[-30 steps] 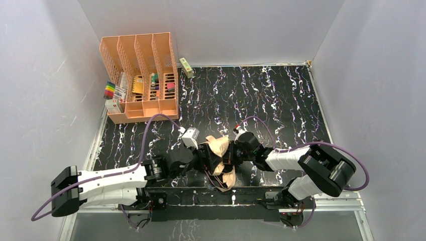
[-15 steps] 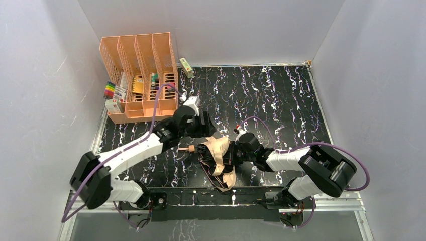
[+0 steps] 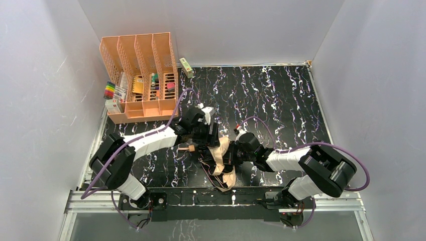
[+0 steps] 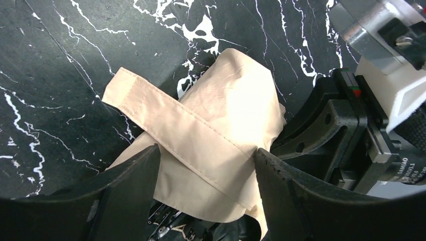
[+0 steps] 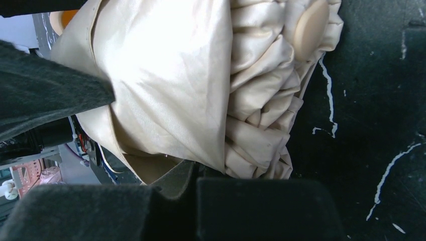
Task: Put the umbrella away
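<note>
The umbrella (image 3: 221, 159) is a crumpled bundle of pale peach-tan fabric with dark ribs, lying near the table's front edge; its small tan handle (image 3: 190, 148) pokes out to the left. My right gripper (image 3: 234, 153) comes in from the right and is shut on the umbrella's fabric (image 5: 166, 75), folds bunched between its pads (image 5: 55, 95); a round tan knob (image 5: 311, 22) shows at the top. My left gripper (image 3: 207, 136) hangs over the bundle's far end, open, its fingers (image 4: 128, 175) standing either side of the fabric and the strap (image 4: 176, 125).
A peach-orange slotted desk organizer (image 3: 140, 75) with markers and small items stands at the back left. A small green box (image 3: 186, 67) lies beside it against the back wall. White walls close in the black marbled table (image 3: 281, 100) on three sides.
My left arm has left the umbrella's left side, swung up toward the organizer, then come down over the bundle's far end, jaws open. The right gripper and umbrella have barely moved.
</note>
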Robot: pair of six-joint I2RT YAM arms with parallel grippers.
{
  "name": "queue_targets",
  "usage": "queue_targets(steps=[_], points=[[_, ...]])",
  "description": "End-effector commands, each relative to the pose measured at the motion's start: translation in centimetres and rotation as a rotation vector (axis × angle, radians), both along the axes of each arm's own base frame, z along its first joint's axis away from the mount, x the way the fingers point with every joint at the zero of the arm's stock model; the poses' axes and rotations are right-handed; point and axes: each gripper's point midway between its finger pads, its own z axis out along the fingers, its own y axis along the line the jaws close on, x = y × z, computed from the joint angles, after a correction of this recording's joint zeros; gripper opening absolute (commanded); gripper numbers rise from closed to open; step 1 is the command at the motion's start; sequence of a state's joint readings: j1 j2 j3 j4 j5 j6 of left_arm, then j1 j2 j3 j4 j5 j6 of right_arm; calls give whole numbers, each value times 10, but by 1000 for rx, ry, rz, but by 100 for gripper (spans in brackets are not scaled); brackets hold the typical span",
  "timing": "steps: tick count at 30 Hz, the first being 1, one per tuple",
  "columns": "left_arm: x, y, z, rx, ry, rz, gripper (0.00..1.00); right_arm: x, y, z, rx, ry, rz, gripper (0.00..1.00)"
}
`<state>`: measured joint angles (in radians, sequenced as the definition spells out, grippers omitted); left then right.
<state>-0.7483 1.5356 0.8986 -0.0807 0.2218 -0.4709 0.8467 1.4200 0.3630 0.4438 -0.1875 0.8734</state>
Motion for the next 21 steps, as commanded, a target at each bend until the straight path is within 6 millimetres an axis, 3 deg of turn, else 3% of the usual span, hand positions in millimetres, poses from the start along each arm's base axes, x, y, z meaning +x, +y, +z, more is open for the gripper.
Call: queue_targets(steps=[1,9,12,13,16,18,21], points=[[0,-9,0,-17,9,-61,64,-20,-42,-46,-211,85,-30,3],[6,-13,6,-27,-19,-65,24,-19,-43,-46,-214,84,-29,3],[12,-12,21,-38,-68,-52,24,-20,-43,-47,-217,84,-29,3],[15,-11,35,-56,-108,-45,40,-20,-43,-47,-217,86,-29,3],[15,-11,52,-89,-141,-39,43,-20,-43,-48,-215,88,-29,3],[13,-12,53,-97,-139,-44,36,-20,-43,-49,-214,91,-28,3],[12,-11,52,-104,-135,-41,16,-21,-43,-49,-214,91,-27,3]])
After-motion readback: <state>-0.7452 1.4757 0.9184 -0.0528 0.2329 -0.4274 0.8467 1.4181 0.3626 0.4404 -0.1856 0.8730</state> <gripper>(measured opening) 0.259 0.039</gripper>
